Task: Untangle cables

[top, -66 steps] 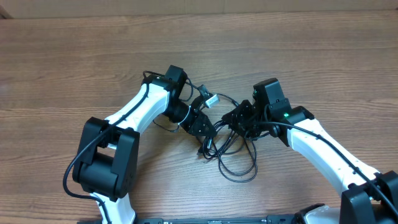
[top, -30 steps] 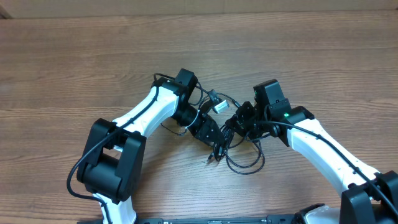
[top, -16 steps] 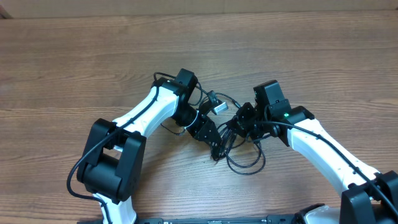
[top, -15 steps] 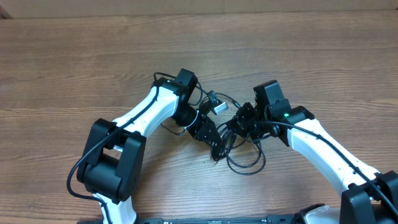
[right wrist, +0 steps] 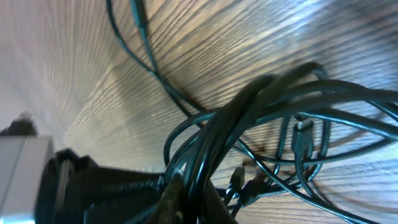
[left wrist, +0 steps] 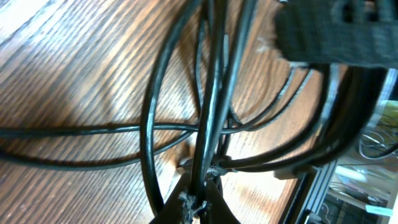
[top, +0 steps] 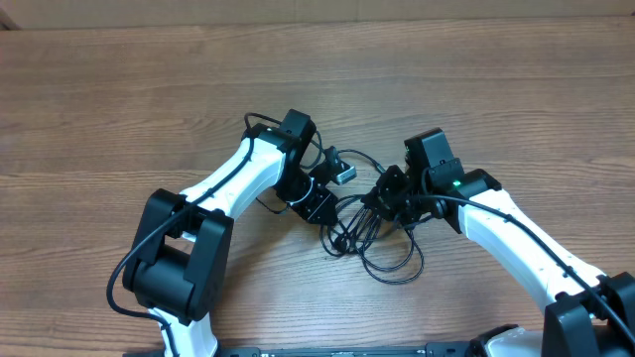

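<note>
The cables point(top: 359, 235) are a knot of thin black cords on the wooden table, between my two grippers. One loop point(top: 393, 270) trails toward the front. My left gripper point(top: 327, 210) is shut on several black cords point(left wrist: 208, 124), which run straight up from its fingertips point(left wrist: 176, 198). The right gripper point(top: 379, 201) is shut on a thick bundle of cords point(right wrist: 249, 102) that fans out to the right. Small plug ends point(right wrist: 303, 129) hang among those strands. The two grippers are only a short way apart.
Wooden table point(top: 119, 99) surrounds the tangle on all sides. The right arm's black gripper body point(left wrist: 336, 28) fills the upper right of the left wrist view. The left arm's dark body point(right wrist: 87, 186) sits low at the left of the right wrist view.
My left gripper has stayed shut and moved a little lower. The cords between the grippers have spread wider, and the right arm has stayed put.
</note>
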Motion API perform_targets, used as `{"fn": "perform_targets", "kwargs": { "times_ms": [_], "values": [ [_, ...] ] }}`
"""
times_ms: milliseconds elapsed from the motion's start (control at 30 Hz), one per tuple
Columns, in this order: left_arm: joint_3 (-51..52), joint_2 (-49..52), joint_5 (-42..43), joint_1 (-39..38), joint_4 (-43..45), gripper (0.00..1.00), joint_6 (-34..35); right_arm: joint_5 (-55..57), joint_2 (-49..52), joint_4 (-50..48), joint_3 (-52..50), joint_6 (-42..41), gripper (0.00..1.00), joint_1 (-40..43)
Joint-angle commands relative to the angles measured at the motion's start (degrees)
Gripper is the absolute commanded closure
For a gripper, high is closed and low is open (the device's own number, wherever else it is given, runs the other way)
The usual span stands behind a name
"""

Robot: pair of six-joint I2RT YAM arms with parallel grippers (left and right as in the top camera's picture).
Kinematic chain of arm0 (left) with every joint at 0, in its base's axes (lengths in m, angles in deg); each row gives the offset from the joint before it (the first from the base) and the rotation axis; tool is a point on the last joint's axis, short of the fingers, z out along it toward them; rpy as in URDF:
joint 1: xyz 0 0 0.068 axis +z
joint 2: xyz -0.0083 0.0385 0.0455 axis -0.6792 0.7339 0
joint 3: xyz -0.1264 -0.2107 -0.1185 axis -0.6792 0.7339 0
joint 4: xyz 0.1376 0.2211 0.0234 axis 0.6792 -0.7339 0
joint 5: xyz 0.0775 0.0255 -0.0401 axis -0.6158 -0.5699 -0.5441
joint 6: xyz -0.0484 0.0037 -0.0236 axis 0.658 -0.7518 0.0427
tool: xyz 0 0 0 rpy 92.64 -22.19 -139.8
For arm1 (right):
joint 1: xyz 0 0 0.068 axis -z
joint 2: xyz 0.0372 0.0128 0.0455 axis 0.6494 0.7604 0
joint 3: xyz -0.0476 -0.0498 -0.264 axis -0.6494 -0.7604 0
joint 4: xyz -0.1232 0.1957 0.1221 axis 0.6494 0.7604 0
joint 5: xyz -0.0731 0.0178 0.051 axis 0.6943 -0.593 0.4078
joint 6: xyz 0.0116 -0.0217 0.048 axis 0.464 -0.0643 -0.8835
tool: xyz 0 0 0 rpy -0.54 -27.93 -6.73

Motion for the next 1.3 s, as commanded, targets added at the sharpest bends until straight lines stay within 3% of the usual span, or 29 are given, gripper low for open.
{"fn": "perform_targets", "kwargs": {
  "times_ms": [0, 233, 467, 800, 1167, 1267],
  "values": [
    [-0.3, -1.6, -3.5, 0.0, 0.0, 0.96, 1.4, -4.3, 0.1, -2.4, 0.2, 5.9, 0.96, 0.2],
    [-0.3, -1.6, -4.1, 0.0, -1.9, 0.96, 1.4, -4.7, 0.1, -7.8, 0.2, 5.8, 0.96, 3.3],
    [-0.3, -1.6, -4.7, 0.0, -2.6, 0.96, 1.4, -4.7, 0.1, -12.9, 0.2, -0.9, 0.96, 11.6],
    [-0.3, -1.6, -4.5, 0.0, -2.8, 0.96, 1.4, -1.3, 0.1, -12.5, 0.2, -6.6, 0.96, 22.6],
    [-0.3, -1.6, -4.5, 0.0, -3.6, 0.96, 1.4, 14.8, 0.1, 4.8, 0.2, -6.3, 0.96, 31.3],
    [-0.3, -1.6, -4.5, 0.0, -3.6, 0.96, 1.4, 19.5, 0.1, 9.2, 0.2, -4.0, 0.79, 32.5]
  ]
}}
